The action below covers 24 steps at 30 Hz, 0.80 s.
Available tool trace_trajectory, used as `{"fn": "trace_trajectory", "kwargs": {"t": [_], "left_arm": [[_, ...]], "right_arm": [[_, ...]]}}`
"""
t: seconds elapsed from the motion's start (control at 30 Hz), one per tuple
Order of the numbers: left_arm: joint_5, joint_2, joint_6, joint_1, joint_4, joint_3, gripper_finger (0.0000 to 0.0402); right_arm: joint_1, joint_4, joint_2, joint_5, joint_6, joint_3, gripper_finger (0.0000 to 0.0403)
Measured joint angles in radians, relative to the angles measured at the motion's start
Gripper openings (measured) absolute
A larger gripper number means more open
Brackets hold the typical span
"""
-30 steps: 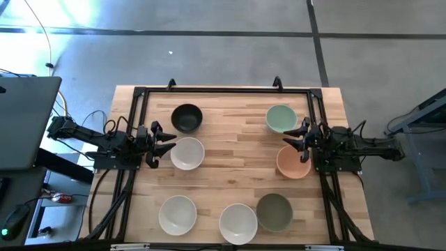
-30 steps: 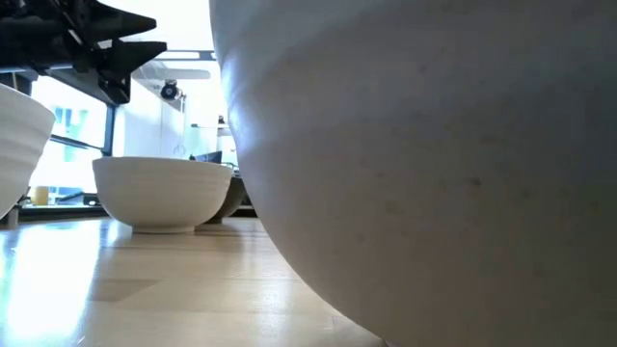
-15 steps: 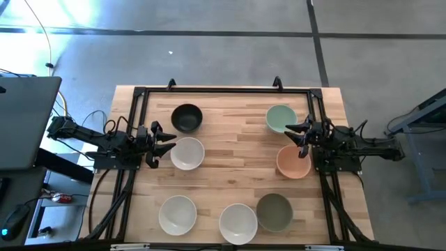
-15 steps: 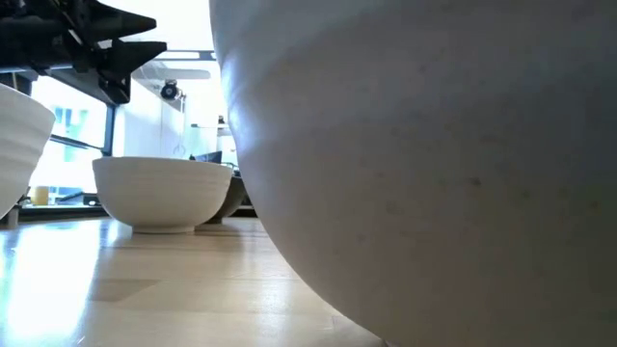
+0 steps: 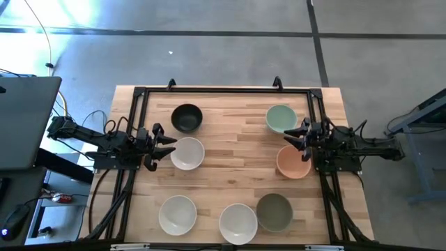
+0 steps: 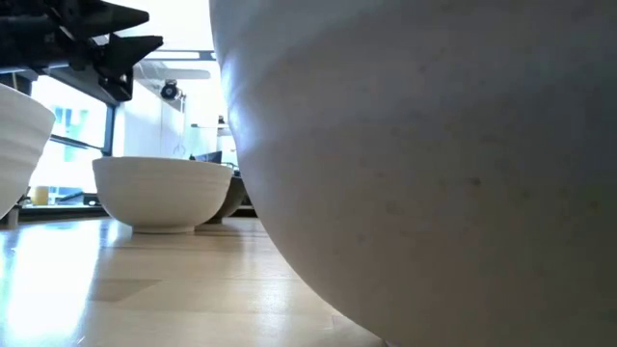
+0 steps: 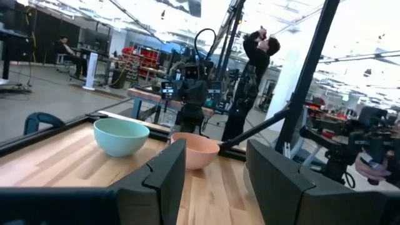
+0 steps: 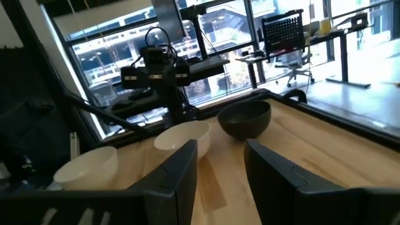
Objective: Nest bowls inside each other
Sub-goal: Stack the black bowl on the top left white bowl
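Note:
Seven bowls stand apart on their bases in the high view: black [image 5: 187,118], white [image 5: 187,154], mint green [image 5: 281,118], peach-orange [image 5: 293,163], and along the near edge white [image 5: 177,214], white [image 5: 238,223] and olive-grey [image 5: 274,212]. My left gripper [image 5: 170,145] is open, raised at the left rim of the middle white bowl [image 6: 159,193], as the low view [image 6: 151,30] shows. My right gripper [image 5: 295,139] is open, between the mint and peach bowls at their right side. Each wrist view looks across the table between open fingers [image 7: 215,151] [image 8: 220,150].
A dark metal frame [image 5: 223,89] runs along the table's far, left and right sides. The near white bowl [image 6: 415,164] fills most of the low view. There is bare wood [image 5: 233,157] in the table's middle. A person [image 7: 253,69] stands in the room beyond the table.
My left gripper has edged toward the table's near edge. My right gripper shifted a little toward the far edge and came back. No bowl has moved.

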State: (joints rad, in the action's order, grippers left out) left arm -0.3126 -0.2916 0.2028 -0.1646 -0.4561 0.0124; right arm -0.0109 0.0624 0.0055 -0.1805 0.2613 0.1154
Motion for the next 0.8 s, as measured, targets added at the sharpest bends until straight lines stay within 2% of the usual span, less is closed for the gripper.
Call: {"fn": "trace_trajectory", "kwargs": {"t": [0.17,0.3,0.53,0.67,0.8], "left_arm": [[-0.037,0.000,0.038,0.000,-0.006,0.001,0.0160],[-0.083,0.000,-0.034,0.001,0.027,0.044,0.0169],[-0.159,-0.026,-0.197,0.001,0.287,0.220,0.0183],[-0.148,-0.038,-0.205,0.001,0.427,0.311,0.0184],[-0.147,-0.047,-0.166,0.001,0.453,0.371,0.0184]], "right_arm": [[0.000,0.000,0.000,0.024,0.054,0.000,0.0124],[0.000,-0.038,0.000,0.040,0.091,0.000,0.0124],[0.000,-0.130,0.000,0.043,0.106,0.000,0.0124],[0.000,-0.149,0.002,0.035,0.116,0.000,0.0124],[0.000,-0.167,0.002,0.045,0.104,0.004,0.0124]]}}
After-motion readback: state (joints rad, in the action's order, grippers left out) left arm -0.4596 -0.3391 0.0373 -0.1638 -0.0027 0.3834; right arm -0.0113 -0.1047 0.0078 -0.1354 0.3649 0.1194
